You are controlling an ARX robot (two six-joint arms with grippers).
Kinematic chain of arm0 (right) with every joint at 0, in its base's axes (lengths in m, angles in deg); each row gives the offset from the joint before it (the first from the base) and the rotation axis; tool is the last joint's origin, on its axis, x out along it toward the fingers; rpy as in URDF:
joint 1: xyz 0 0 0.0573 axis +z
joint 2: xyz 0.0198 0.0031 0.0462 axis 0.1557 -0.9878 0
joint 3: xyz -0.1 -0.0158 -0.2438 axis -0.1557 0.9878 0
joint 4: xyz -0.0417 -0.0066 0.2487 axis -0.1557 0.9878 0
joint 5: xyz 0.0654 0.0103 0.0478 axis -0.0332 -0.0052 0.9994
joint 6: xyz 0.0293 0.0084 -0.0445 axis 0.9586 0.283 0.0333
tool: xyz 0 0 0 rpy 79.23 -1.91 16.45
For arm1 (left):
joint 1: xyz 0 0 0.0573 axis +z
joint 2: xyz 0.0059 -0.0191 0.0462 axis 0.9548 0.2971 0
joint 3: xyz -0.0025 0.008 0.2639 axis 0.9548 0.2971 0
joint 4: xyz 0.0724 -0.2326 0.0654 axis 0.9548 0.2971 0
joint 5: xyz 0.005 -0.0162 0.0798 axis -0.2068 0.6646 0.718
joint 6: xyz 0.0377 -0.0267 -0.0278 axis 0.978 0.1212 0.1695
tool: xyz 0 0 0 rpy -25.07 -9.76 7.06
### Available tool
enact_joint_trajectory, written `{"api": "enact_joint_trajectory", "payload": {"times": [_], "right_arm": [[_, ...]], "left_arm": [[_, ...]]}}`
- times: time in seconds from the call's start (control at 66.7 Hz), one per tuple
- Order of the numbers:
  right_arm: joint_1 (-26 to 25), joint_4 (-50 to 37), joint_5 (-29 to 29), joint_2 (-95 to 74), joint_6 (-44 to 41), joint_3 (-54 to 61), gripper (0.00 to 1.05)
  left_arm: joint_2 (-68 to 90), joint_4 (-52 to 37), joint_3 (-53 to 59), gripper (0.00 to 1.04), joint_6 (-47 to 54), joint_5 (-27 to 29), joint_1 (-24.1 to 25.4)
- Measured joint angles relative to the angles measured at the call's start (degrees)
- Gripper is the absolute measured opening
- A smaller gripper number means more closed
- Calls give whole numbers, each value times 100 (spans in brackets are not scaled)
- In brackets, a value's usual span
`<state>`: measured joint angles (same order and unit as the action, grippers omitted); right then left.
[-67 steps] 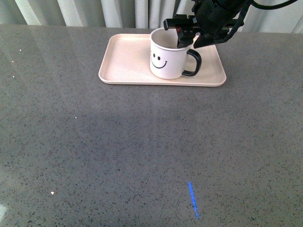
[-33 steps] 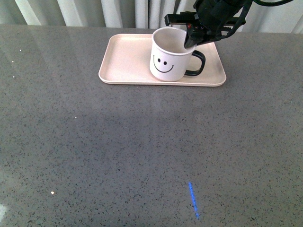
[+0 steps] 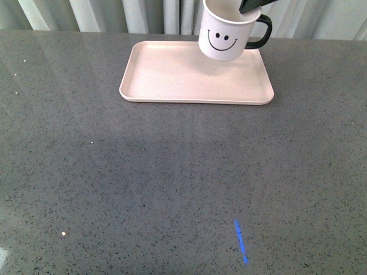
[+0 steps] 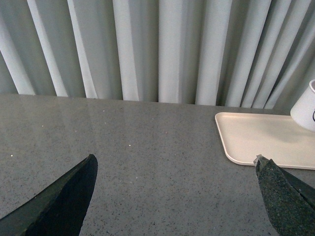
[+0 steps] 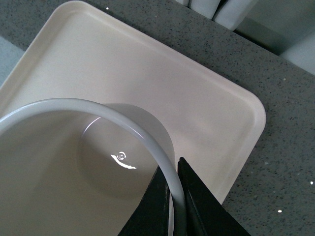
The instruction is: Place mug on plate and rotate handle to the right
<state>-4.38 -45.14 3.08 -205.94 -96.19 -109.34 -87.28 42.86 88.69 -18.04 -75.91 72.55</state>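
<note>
Gray and speckled, the desk (image 3: 114,172) looks hard, flat and a bit shiny, and long pale curtains (image 4: 147,49) hang behind it. On the left side, the left gripper (image 4: 175,157) hangs low over bare desk with its jaws spread wide and nothing between them. Near the front of the desk there is a small blue mark (image 3: 241,243), well apart from everything else. In the middle, at the far side of the desk, lies the plate (image 3: 160,69), pale pink, wide and flat with a low rim. Nothing sits on it. The mug (image 3: 223,37) is up in the air over the far right part of the plate, not touching it, and it leans a little. Its smiley face looks toward the camera and its black handle (image 3: 262,31) sticks out to the right. The right gripper (image 5: 176,169) has its jaws pinched on the thin rim of the mug, one inside the cup and one outside, on the side by the handle. The mug looks hard, smooth and stiff, so I think it could slip or swing in such a small pinch, and it might chip if it drops. Holding the rim close to the handle seems a good spot. The plate has lots of room for setting it down softly.
</note>
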Motion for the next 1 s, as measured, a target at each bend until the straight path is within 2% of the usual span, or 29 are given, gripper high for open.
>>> {"api": "enact_joint_trajectory", "payload": {"times": [0.3,0.584,1.004], "right_arm": [[66,192,109,-476,-125,-264,2],[214,555,170,-894,-243,-979,2],[238,817,232,-1086,-546,-1272,2]], "left_arm": [[0,0,-2,95,-2,0,0],[0,0,0,96,0,0,0],[0,0,-2,96,0,0,0]]}}
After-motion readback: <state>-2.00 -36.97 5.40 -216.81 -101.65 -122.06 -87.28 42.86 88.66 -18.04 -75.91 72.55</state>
